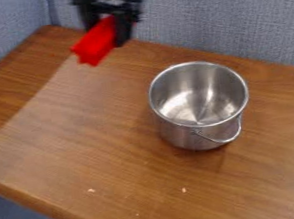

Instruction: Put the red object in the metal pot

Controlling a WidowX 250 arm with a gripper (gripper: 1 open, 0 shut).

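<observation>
the black robot gripper (pixel 105 29) hangs at the top of the view, in front of the grey-blue textured wall (pixel 219 12), its body cut off by the upper edge. its dark fingers are pinched on the bright red, elongated rectangular block (pixel 95 42), which sits between them and juts down and to the left of the jaws, tilted. the block is held clear of the brown wooden table (pixel 73 141), with no part of it touching the surface, and it shows against the far edge of the tabletop and the wall behind.

the round, shiny silver steel pot (pixel 199 104) stands upright on the table, to the right of centre and well apart from the block and gripper, lower and to the right in the view. its inside is bare metal, with only reflections showing. its thin wire bail handle (pixel 217 130) lies folded down against the near side of the rim.
</observation>
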